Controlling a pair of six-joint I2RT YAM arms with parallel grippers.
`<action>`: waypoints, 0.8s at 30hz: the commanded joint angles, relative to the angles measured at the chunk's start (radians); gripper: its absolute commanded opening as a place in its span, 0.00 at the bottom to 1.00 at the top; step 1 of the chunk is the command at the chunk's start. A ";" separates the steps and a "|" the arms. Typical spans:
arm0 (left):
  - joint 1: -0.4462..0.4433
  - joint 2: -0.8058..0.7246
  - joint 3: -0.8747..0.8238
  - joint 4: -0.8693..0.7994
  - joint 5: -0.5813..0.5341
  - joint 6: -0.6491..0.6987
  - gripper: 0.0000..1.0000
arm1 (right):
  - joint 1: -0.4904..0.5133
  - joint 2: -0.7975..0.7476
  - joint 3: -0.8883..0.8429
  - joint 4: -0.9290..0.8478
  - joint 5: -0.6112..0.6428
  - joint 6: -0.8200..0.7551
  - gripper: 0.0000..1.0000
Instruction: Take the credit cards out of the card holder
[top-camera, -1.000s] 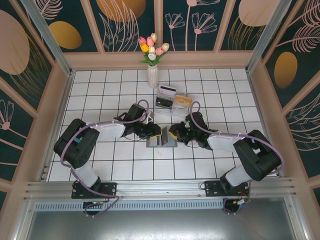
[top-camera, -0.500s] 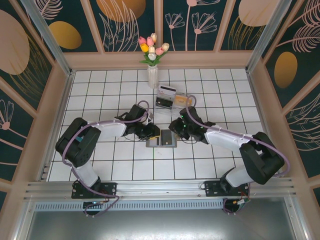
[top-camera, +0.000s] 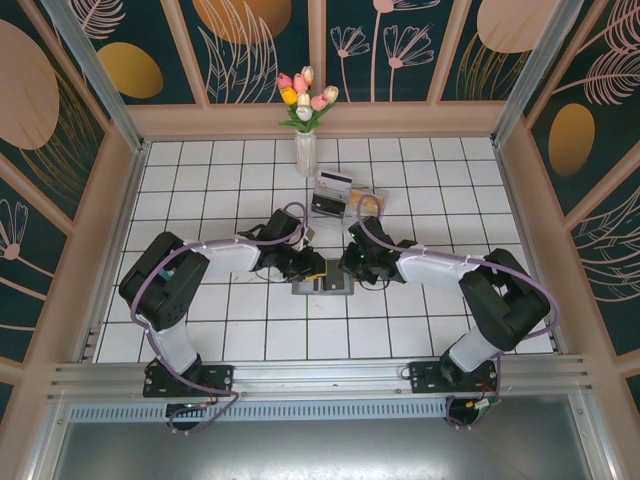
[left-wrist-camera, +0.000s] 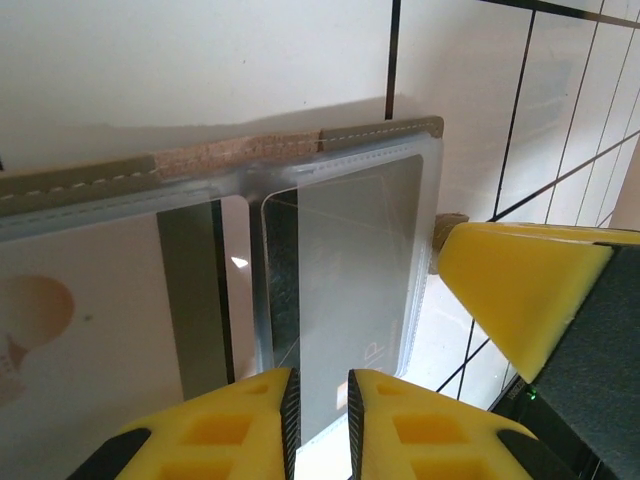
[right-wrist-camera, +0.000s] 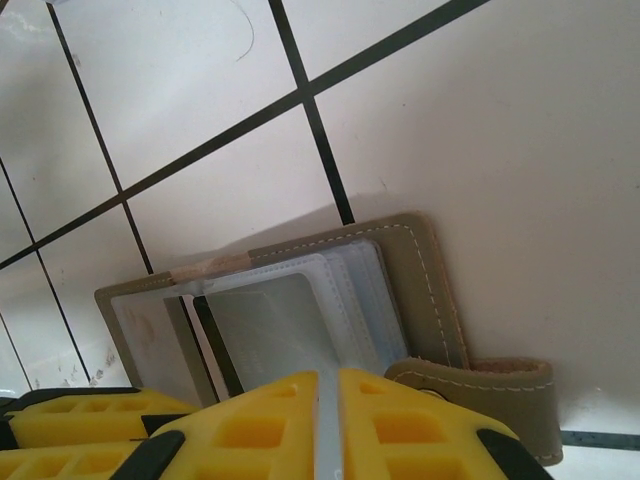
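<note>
The card holder (top-camera: 323, 283) lies open on the white tiles between my two grippers; its olive-grey cover (right-wrist-camera: 420, 270) carries a stack of clear sleeves. A grey credit card (left-wrist-camera: 345, 270) sits inside the top sleeve, and a pale card with a dark stripe (left-wrist-camera: 190, 290) shows in the sleeve beside it. My left gripper (left-wrist-camera: 320, 425) stands over that sleeve's near edge, jaws a narrow gap apart with nothing pinched. My right gripper (right-wrist-camera: 328, 430) is closed to a slit at the sleeves' opposite edge, with a thin pale strip, apparently a sleeve's edge, in the slit. The closing tab (right-wrist-camera: 480, 385) lies beside it.
A clear plastic tray (top-camera: 345, 212) stands just behind the holder, with a striped card (top-camera: 333, 184) and a tan-yellow one (top-camera: 366, 203) in it. A white vase of tulips (top-camera: 305, 152) is at the back. Wooden walls ring the tiled floor.
The right gripper has swung in to the holder's right edge and narrowed to a slit. The holder, tented up a second ago, now lies flatter. The left gripper has shifted slightly right.
</note>
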 joint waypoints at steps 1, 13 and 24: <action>-0.006 0.020 0.027 -0.029 0.002 -0.010 0.23 | 0.006 0.021 0.026 -0.019 -0.004 -0.016 0.15; -0.008 0.049 0.029 -0.065 -0.053 -0.008 0.22 | 0.006 0.065 0.028 -0.056 0.006 -0.021 0.14; -0.007 0.070 0.029 -0.036 -0.020 0.000 0.22 | 0.007 0.083 0.026 -0.070 0.008 -0.019 0.14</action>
